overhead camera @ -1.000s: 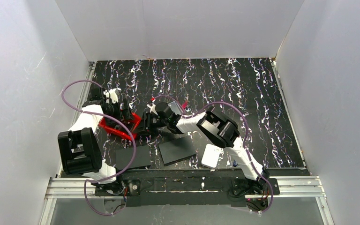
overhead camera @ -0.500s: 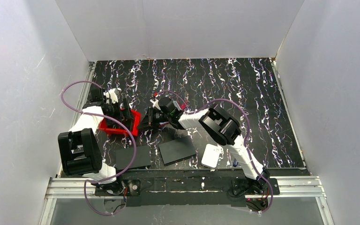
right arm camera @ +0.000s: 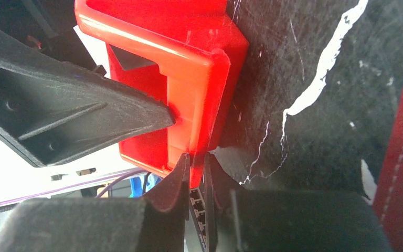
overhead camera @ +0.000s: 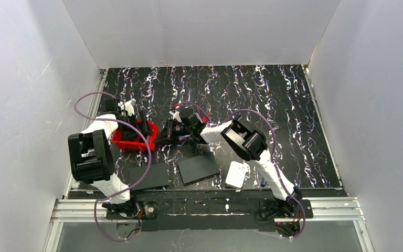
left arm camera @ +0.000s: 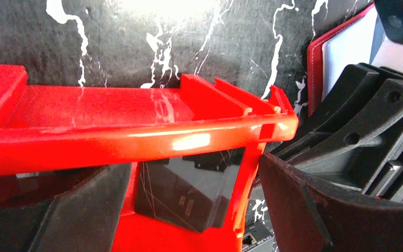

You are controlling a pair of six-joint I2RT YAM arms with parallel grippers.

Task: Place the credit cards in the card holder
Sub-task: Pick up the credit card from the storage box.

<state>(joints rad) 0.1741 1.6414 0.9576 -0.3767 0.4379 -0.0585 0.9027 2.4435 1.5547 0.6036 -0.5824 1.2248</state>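
1. Red plastic first: the right gripper [right arm camera: 194, 167] is pinched almost shut on a corner of the bin [left arm camera: 136, 137].
2. The left gripper [left arm camera: 188, 176] gapes wide astride the bin's end wall, gripping nothing I can see.
3. The holder [left arm camera: 315, 65] lies near the bin, a pale card [left arm camera: 346, 50] against its inside; tucked in or not, I cannot tell.
4. Neither gripper has a card, so the loading looks largely undone.

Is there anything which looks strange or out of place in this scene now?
Yes. The right gripper pinches the corner wall of the red bin, not a card, while the open left gripper straddles the same bin's rim. Odd, since the task concerns cards.
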